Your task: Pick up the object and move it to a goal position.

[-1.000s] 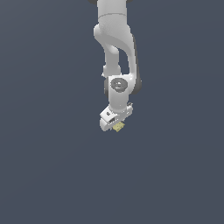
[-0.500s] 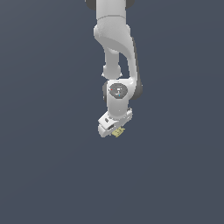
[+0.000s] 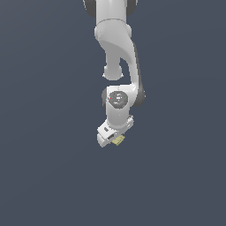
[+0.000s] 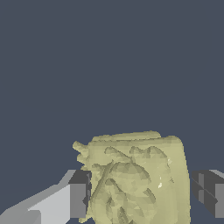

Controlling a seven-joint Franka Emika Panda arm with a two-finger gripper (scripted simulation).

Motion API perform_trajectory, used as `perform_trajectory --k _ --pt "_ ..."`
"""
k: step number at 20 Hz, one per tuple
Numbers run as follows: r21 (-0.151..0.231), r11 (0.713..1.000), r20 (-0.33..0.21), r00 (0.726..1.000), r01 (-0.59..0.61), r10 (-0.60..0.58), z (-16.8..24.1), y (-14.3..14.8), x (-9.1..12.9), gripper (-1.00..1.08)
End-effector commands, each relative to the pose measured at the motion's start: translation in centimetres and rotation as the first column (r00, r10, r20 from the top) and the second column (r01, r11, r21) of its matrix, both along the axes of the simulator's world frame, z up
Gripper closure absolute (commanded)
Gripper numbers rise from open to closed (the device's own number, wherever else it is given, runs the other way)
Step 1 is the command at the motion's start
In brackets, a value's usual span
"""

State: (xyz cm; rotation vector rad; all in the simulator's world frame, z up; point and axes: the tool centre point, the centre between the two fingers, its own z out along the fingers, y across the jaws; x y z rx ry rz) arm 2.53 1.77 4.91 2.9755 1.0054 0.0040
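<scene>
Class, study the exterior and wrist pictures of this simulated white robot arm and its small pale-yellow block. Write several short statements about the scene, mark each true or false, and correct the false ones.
1. The small pale-yellow blocky object sits between the two dark finger pads in the wrist view. True.
2. The object is bright red. False: it is pale yellow with faint darker, bumpy markings.
3. In the exterior view the object shows at the tip of the white gripper, at the arm's lower end. True.
4. The object is much larger than the gripper. False: in the exterior view it is far smaller.
5. Several other items lie around the object. False: only a plain dark grey-blue background shows.
</scene>
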Motion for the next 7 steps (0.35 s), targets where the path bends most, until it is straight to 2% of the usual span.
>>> perform_trajectory --k 1,7 --pt "0.000 1.000 -0.001 1.000 -0.001 0.001 0.04 -0.06 0.63 1.08" --pt "0.000 1.000 -0.002 1.000 -0.001 0.001 0.08 -0.12 1.17 1.08"
